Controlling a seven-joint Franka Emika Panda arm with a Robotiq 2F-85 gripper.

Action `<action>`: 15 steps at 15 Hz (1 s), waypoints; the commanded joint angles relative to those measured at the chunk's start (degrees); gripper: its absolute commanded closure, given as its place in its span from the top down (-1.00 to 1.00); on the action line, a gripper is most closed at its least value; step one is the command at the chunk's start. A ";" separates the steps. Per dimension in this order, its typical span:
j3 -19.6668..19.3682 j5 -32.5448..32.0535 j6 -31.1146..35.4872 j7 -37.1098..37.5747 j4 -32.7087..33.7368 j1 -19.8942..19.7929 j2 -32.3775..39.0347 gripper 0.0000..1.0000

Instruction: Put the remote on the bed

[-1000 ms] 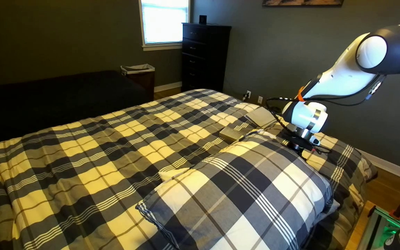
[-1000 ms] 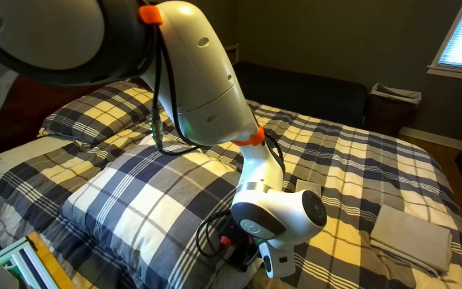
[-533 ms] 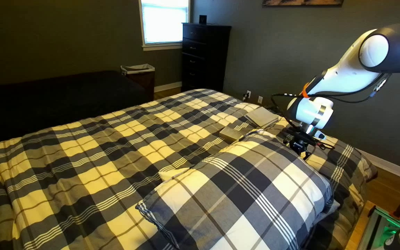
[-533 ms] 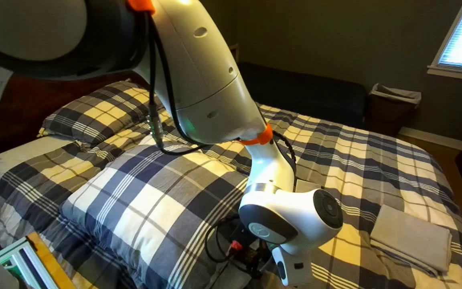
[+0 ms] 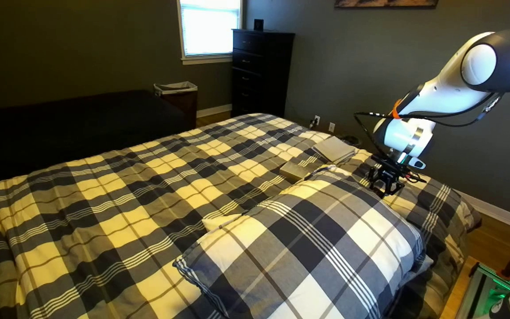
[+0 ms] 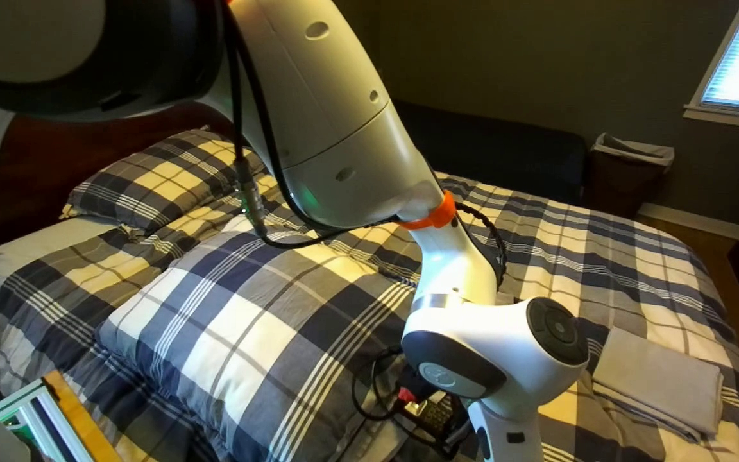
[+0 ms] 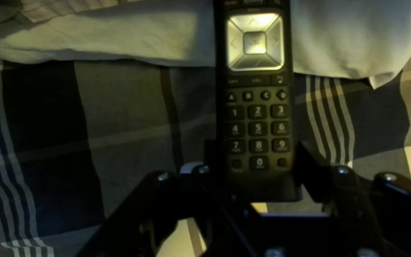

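Vs. a sec ago, your arm point(image 5: 450, 95) sits a bit higher in an exterior view & more of the pincer point(image 5: 384, 187) shows past the near pillow point(image 5: 312, 239). You've got the pincer clenched on the remote point(image 7: 257, 107), w/ button side showing in the wrist view, over the bed point(image 5: 140, 190), just beside that pillow.

White arm point(image 6: 328, 122), orange strap point(image 6: 435, 217), black hand point(image 7: 256, 157).
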 commanded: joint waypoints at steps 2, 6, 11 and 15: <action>-1.06 0.76 1.23 5.55 1.94 -0.64 1.07 -0.36; -2.17 1.39 0.88 11.19 3.24 -1.17 1.94 -0.36; -2.82 2.88 -0.51 18.61 4.87 -3.40 2.46 -0.36; -4.07 2.26 -0.30 24.48 5.33 -4.21 3.23 -0.36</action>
